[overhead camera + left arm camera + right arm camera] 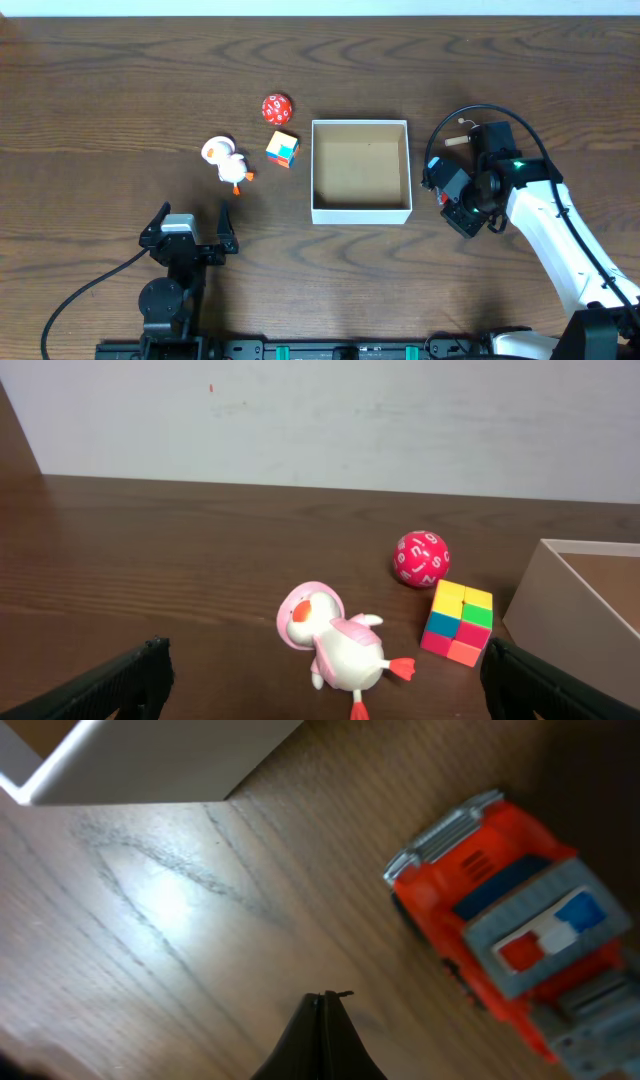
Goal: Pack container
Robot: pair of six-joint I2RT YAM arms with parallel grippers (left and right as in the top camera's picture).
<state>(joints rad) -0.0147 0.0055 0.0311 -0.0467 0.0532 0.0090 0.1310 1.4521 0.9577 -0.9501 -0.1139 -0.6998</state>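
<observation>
The container (360, 214), a square white-walled box with a tan inside, stands empty at the table's middle; its wall shows in the left wrist view (545, 585) and a corner in the right wrist view (150, 760). A red ball (276, 108), a multicoloured cube (283, 149) and a white-pink duck toy (228, 162) lie left of it. My left gripper (192, 212) is open and empty, short of the duck (335, 645). My right gripper (447, 190) is shut and empty just right of the container, its tip (325, 998) beside a red toy truck (510, 930).
The red ball (421, 557) and cube (458, 622) lie between the duck and the container. A small tan peg-like object (458, 141) lies by the right arm's wrist. Black cables loop around both arms. A pale wall stands behind the table.
</observation>
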